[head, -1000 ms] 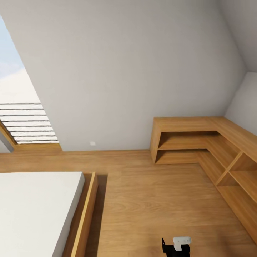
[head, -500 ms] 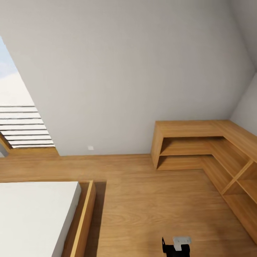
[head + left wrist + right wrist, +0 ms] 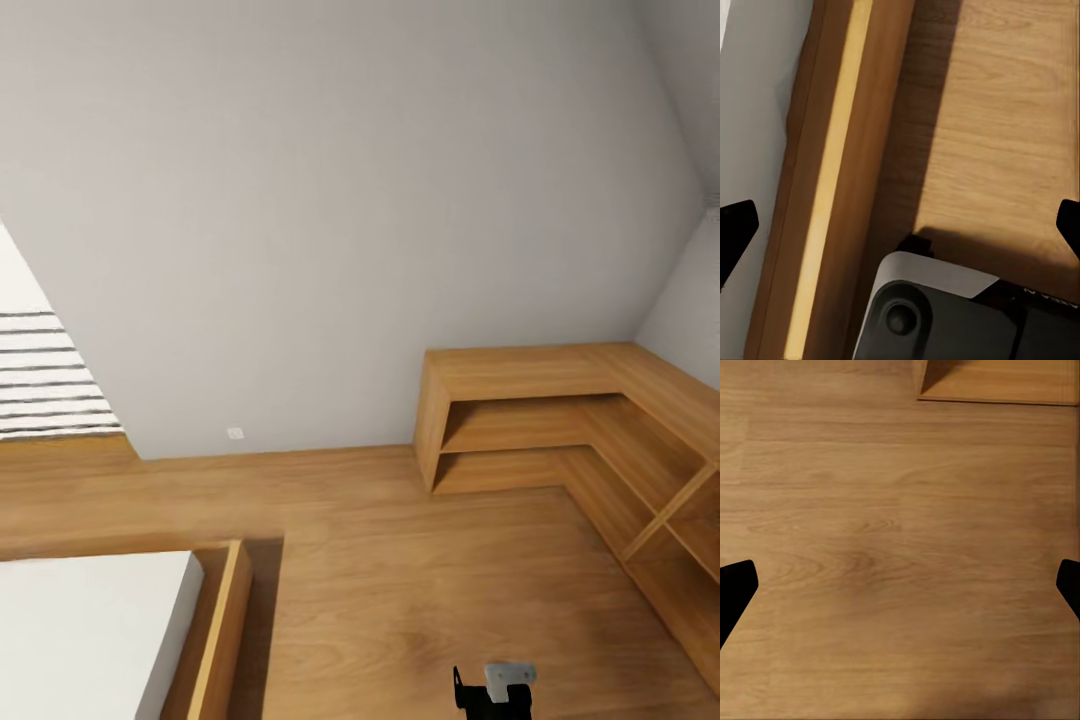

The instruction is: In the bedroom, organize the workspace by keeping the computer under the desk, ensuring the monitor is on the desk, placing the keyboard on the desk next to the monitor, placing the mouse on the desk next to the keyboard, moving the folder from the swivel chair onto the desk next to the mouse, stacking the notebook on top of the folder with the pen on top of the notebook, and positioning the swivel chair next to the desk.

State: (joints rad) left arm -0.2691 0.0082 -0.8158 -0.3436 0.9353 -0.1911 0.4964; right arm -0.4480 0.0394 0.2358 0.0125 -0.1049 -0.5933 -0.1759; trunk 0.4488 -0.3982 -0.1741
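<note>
The desk, the swivel chair and the other task things are out of view. In the left wrist view my left gripper point(image 3: 900, 225) is open, its black fingertips point(image 3: 735, 229) far apart, above wood floor beside the bed's wooden rail point(image 3: 832, 172). My right gripper point(image 3: 900, 589) is also open, with bare floor planks point(image 3: 900, 510) between its fingertips point(image 3: 733, 585). A black and white part of my arm point(image 3: 497, 688) pokes in at the bottom of the head view.
A white bed point(image 3: 80, 630) in a wood frame point(image 3: 215, 640) fills the lower left. A low L-shaped wooden shelf unit point(image 3: 520, 375) occupies the right corner. A window with blinds point(image 3: 40, 380) sits at left. Wood floor point(image 3: 400, 580) lies between.
The whole head view has shifted, so the camera has moved: bed and window slid toward the lower left. The arm part at the bottom keeps its place.
</note>
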